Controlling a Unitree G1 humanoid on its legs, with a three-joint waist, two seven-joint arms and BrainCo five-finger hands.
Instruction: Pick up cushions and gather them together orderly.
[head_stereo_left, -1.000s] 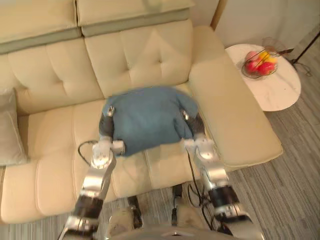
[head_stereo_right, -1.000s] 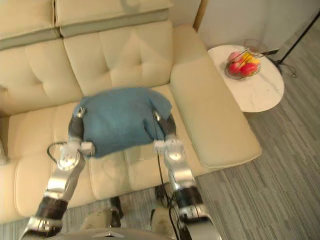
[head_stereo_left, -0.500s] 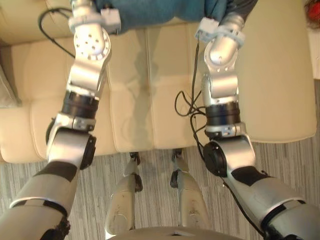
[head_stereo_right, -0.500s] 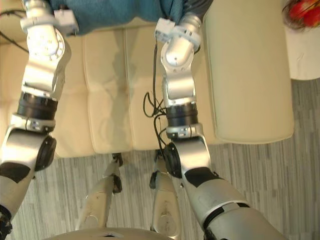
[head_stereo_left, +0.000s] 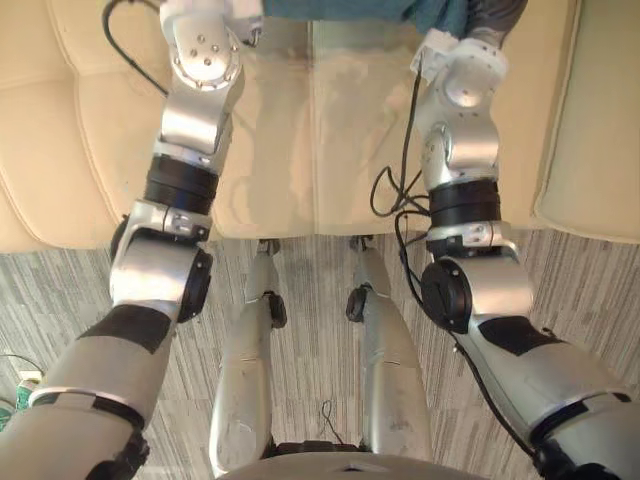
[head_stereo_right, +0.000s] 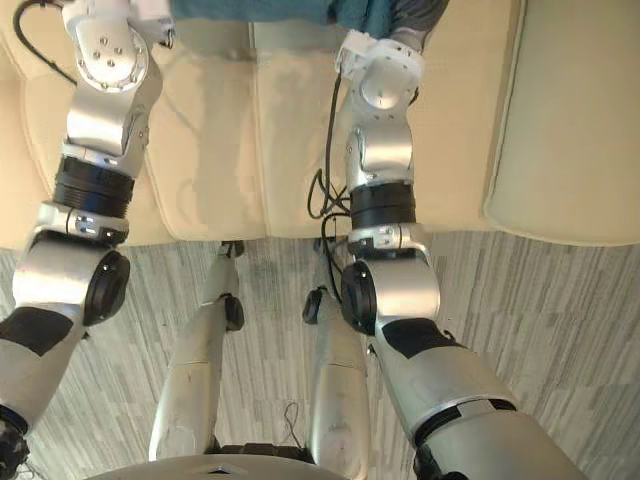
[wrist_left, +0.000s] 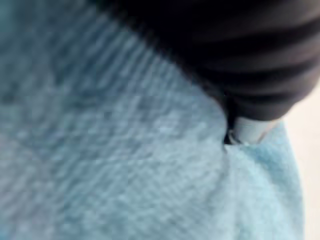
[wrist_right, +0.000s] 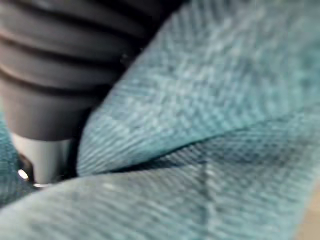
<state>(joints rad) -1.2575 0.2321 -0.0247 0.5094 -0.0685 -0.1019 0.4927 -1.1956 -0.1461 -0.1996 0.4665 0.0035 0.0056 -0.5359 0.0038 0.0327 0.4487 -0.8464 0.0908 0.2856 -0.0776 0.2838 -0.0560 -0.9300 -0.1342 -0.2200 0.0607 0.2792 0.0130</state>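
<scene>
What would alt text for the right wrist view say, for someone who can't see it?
A teal woven-fabric cushion, creased into a fold, seen from very close. The right hand, under its dark ribbed cover, lies against the cloth.

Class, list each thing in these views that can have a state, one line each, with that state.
Blue cushion: between both hands, over the sofa seat; lifted or resting, cannot tell.
Left hand: pressed against the cushion's cloth.
Right hand: pressed against the cushion, cloth folded beside it.
Sofa: seat creased.
</scene>
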